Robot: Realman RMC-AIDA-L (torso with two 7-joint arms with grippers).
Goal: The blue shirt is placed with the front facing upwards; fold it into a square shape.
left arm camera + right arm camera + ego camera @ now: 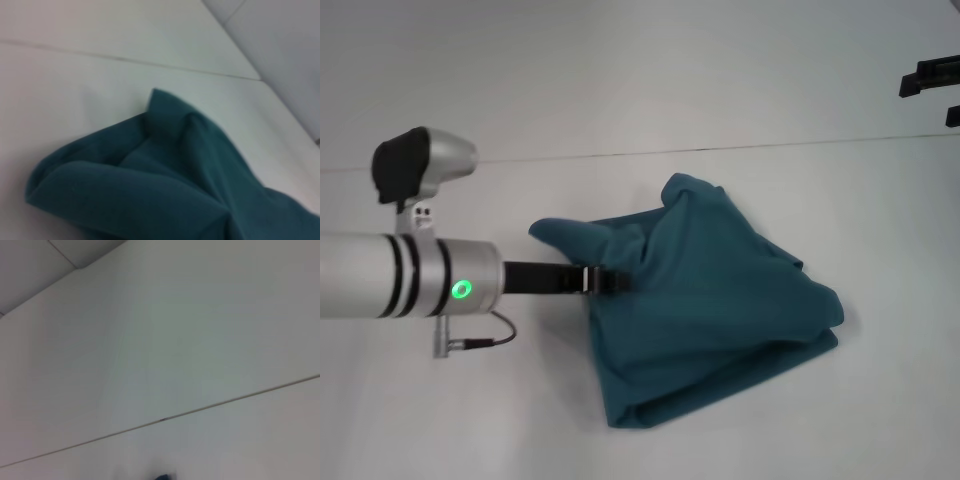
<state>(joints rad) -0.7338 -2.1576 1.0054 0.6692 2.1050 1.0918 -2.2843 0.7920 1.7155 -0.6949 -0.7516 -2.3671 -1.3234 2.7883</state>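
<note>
One left gripper (pixel 610 280) is reaching in clenched on a fold of the blue shirt (pixel 720 310), which is lying bunched mid-bench, soft and limp, probably handling best by an edge; right gripper (pixel 930 85) is idling far right.

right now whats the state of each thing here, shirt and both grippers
blue shirt: bunched and partly folded on the white table, lettering hidden, not a square yet
left gripper: at the shirt's left edge, shut on a raised fold of cloth
right gripper: parked at the far right edge of the head view, away from the shirt
</note>
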